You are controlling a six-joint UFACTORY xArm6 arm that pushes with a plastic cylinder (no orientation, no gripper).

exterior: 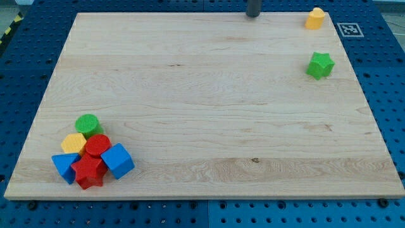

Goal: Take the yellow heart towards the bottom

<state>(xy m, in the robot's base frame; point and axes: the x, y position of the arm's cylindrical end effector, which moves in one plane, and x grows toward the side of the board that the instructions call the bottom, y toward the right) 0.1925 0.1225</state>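
The yellow heart [314, 19] sits near the board's top right corner. My tip [253, 16] rests at the board's top edge, to the left of the heart and well apart from it. Only the rod's lower end shows. A green star [320, 65] lies below the heart, near the right edge.
A tight cluster sits at the bottom left: a green cylinder [88, 123], a second yellow block [73, 143], a red cylinder [97, 145], a blue cube [118, 160], a blue triangular block [64, 167] and a red star [88, 173]. The wooden board [209, 114] lies on a blue pegboard.
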